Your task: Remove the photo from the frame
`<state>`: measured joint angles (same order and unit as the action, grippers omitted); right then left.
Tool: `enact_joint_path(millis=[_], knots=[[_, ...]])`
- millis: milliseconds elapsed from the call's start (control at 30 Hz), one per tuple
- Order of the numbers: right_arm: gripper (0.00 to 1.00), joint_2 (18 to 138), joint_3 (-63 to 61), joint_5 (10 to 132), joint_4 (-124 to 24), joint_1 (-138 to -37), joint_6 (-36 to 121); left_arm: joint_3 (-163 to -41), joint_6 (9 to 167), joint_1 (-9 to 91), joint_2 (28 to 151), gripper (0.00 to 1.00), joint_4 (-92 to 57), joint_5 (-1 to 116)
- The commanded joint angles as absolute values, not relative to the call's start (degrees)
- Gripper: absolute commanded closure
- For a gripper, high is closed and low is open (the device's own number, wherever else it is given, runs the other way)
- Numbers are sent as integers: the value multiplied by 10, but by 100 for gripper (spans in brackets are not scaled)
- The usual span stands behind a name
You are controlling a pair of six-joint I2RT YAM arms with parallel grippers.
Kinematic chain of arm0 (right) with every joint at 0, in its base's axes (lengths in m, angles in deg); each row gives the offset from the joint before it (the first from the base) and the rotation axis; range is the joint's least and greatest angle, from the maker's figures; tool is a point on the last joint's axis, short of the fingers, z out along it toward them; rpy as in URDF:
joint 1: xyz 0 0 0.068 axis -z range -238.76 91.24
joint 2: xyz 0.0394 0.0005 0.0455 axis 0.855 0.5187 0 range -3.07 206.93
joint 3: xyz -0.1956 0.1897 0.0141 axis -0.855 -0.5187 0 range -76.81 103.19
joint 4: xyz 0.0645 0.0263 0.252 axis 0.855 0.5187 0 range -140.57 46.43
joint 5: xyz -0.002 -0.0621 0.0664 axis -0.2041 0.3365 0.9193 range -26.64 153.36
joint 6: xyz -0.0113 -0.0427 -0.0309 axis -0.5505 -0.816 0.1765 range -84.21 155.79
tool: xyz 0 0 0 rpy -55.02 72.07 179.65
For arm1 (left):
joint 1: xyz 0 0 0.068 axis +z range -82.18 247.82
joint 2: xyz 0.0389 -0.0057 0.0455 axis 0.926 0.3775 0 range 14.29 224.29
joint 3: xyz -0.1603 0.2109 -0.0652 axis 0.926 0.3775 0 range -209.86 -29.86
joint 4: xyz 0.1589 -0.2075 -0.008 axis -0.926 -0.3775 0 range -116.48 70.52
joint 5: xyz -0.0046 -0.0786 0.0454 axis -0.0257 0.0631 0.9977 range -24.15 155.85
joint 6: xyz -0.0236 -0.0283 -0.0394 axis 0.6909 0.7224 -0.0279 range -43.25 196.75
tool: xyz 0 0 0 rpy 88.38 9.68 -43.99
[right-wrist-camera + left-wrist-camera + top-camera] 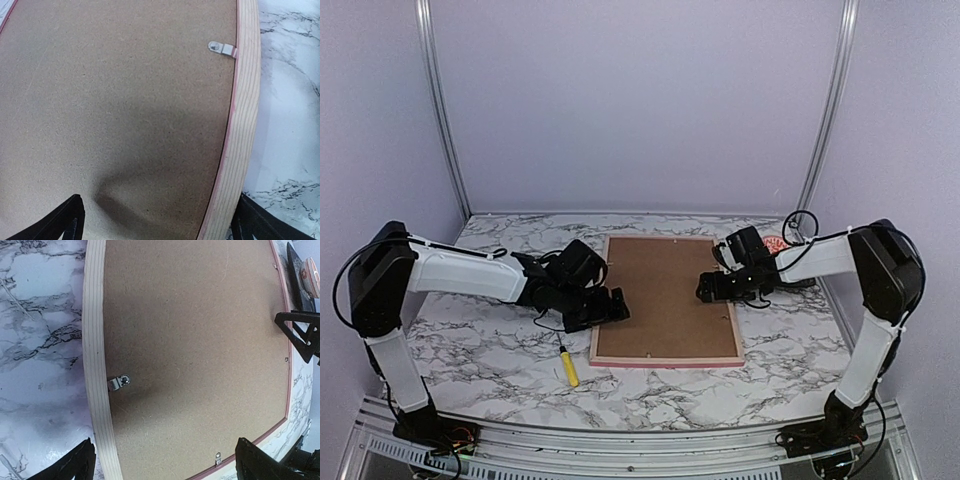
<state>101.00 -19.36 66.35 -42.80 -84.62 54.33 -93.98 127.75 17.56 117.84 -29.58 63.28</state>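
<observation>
The pink frame (pixel 665 361) lies face down mid-table, its brown backing board (pixel 665 295) on top. The photo is hidden. My left gripper (pixel 610 305) is open at the frame's left edge. In the left wrist view it (pixel 165 465) spans the pale wooden rim (pixel 95 365) and the board (pixel 195 340), near a metal clip (pixel 119 383). My right gripper (pixel 705 288) is open over the frame's right side. In the right wrist view it (pixel 160 222) straddles the rim (pixel 242 125), below a clip (pixel 221 48).
A yellow pen-like tool (pixel 567 366) lies on the marble table just left of the frame's near corner. A small red-and-white object (pixel 775 243) sits at the back right behind the right arm. Another clip (pixel 218 457) sits on the frame's near side.
</observation>
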Motion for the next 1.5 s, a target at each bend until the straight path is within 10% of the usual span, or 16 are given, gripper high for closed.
enact_joint_path(millis=[0, 500, 1467], knots=[[1, 1011, -153, 674, -410, -855, 526, -960, 1256, 175, 1135, 1, -347, 677], [1, 1039, -118, 659, -392, -862, 515, -838, 1315, 204, 1016, 3, -491, 739], [1, 749, -204, 612, -439, -861, 522, -949, 1509, 99, 1177, 48, -653, 775]])
